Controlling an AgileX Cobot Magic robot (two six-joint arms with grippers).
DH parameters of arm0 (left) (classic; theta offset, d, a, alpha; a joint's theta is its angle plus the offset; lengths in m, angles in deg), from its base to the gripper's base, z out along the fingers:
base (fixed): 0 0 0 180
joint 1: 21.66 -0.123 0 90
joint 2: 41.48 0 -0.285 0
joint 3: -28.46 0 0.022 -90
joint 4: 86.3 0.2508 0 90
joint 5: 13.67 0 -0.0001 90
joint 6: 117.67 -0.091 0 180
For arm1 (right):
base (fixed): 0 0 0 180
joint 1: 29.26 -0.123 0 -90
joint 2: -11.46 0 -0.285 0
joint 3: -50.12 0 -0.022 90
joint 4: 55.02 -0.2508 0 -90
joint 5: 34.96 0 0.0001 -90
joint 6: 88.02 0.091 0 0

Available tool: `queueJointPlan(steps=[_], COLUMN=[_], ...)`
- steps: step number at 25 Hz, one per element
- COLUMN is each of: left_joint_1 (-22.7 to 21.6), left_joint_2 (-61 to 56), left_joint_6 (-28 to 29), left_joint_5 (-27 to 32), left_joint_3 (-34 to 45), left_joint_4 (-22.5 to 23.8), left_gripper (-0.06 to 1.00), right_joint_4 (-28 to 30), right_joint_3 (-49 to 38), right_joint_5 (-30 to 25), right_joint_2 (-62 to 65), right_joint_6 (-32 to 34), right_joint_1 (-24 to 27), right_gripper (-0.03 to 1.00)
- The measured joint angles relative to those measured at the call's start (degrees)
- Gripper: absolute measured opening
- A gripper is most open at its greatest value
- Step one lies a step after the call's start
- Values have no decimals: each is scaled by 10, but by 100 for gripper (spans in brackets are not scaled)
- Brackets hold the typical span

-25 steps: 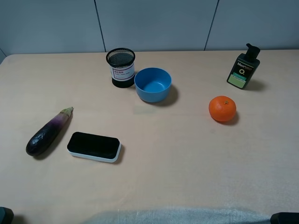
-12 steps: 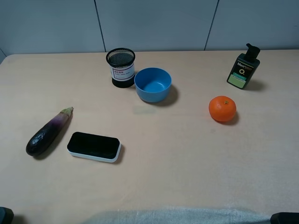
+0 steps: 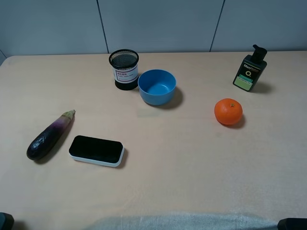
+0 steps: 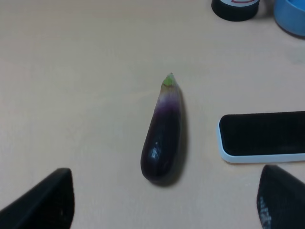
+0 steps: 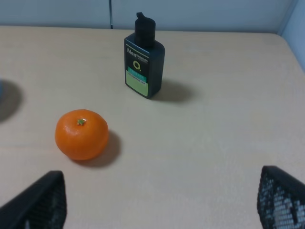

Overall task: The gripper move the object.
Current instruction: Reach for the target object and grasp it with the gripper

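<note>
jaws wide apart on the left gripper and the right gripper; both hold nothing and touch nothing.

writing: the dark pump bottle has a green-and-white label that reads "men" at the top with a big "q" under it; the finer print is too small to read. the black mesh pen cup carries a white label, print unreadable.

the orange sits on the bench right of middle, stem dimple up, ahead of the right gripper and apart from it. the bottle stands behind it near the far right edge, apart. the blue bowl is well off to its left, right beside the pen cup; can't tell if they touch.

the eggplant lies ahead of the left gripper, stem end toward the far edge. the black pad with white base is just beside it, not touching.

open bench all round the orange, widest toward the middle and the near edge.
</note>
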Motion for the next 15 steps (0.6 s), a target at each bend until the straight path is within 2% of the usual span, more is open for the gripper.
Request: queueJointPlan(steps=[15], left_joint_1=[0], left_joint_2=[0], left_joint_6=[0], left_joint_5=[0], left_joint_3=[0], left_joint_4=[0], left_gripper=[77], right_joint_4=[0], right_joint_3=[0], right_joint_5=[0], right_joint_2=[0], right_joint_6=[0], right_joint_1=[0], right_gripper=[61])
